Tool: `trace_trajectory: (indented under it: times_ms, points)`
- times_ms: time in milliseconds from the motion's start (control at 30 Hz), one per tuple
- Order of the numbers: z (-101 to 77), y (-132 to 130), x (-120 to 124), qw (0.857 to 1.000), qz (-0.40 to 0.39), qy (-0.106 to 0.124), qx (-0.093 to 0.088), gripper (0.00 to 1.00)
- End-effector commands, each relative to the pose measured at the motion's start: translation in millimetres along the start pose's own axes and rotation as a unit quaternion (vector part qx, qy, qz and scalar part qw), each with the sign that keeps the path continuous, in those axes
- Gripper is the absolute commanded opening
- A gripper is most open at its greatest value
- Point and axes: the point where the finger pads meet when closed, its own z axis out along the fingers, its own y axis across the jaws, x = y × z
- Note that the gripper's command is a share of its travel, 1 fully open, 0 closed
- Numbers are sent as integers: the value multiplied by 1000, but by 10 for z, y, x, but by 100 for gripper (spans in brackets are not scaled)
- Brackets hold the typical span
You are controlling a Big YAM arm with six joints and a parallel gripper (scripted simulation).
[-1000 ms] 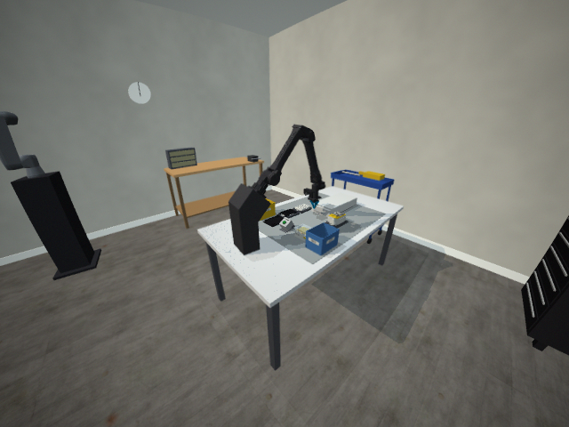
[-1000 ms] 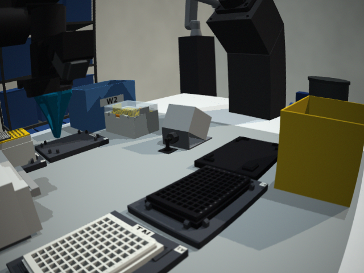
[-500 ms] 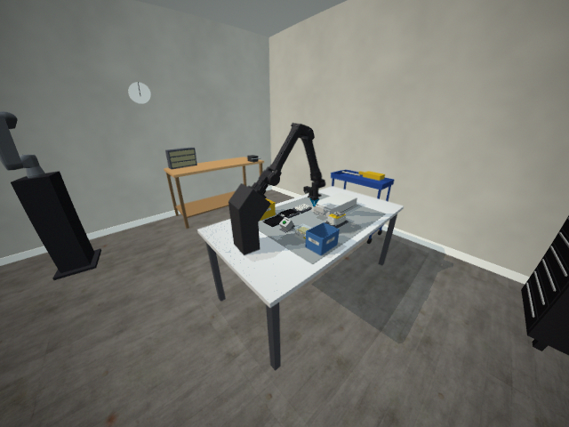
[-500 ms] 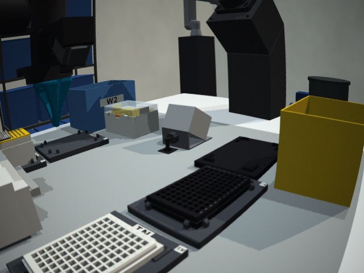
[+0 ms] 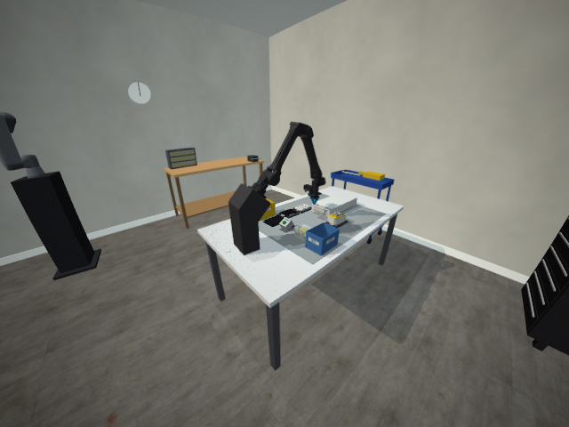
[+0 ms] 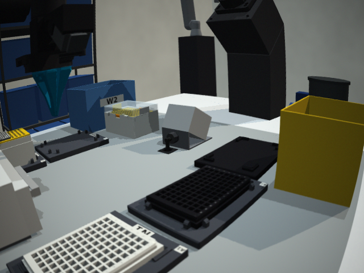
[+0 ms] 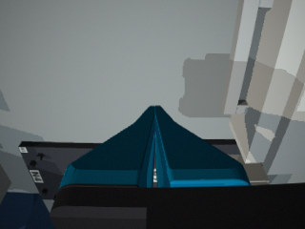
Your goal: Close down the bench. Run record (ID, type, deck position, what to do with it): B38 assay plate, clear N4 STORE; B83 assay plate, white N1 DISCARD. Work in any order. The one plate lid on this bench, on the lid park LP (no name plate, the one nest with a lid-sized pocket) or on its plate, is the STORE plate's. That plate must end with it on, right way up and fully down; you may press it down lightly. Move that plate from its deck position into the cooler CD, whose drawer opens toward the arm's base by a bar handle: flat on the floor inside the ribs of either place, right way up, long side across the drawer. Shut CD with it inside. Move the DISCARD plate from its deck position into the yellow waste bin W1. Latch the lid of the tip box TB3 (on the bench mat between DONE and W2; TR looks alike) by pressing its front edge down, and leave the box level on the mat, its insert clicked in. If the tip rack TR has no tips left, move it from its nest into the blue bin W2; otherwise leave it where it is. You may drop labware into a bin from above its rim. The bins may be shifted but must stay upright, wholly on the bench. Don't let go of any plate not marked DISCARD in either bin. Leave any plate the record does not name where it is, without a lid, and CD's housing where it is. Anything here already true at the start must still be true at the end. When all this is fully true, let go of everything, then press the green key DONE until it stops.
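My gripper [image 5: 314,199] [image 6: 54,112] [image 7: 154,114] is shut and empty. It hangs above the mat, over an empty dark nest [image 6: 70,144] [image 7: 38,153]. The white plate [image 6: 94,247] sits on its nest at the near edge. A black plate [image 6: 199,194] sits on the nest beside it. The black lid park [image 6: 240,155] holds no lid. The tip box TB3 [image 6: 131,119] [image 5: 303,229] has a clear lid and stands by the blue bin W2 [image 6: 88,102] [image 5: 322,237]. The tip rack TR [image 6: 14,141] [image 5: 336,218] stands on its nest. The cooler CD [image 5: 342,202] [image 6: 14,199] [image 7: 254,45] looks shut. No clear plate shows.
The yellow bin W1 [image 6: 317,158] [image 5: 269,209] stands at the mat's side near the arm's base [image 5: 245,221]. The DONE key housing [image 6: 186,126] [image 5: 285,223] sits between TB3 and the lid park. The white table [image 5: 276,276] carries the grey mat.
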Motion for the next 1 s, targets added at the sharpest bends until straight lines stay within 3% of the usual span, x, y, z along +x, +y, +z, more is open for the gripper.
trace_trajectory:
  times_ms: [0, 67, 100, 200, 533, 567, 667, 967]
  points:
    - [-181, -74, -54, 1000, 2, -3, 11, 0]
    - [-181, -74, -54, 1000, 2, -3, 11, 0]
    - [-16, 6, -55, 1000, 1, -2, -6, 0]
    - [-242, -94, -42, 1000, 3, -3, 13, 0]
    - [-363, -73, -48, 1000, 2, -3, 12, 0]
    - [-248, -11, -58, 1000, 1, -3, 0, 0]
    - [-174, 17, -52, 1000, 1, -2, -5, 0]
    - [-190, -32, -49, 1000, 2, -2, 0, 0]
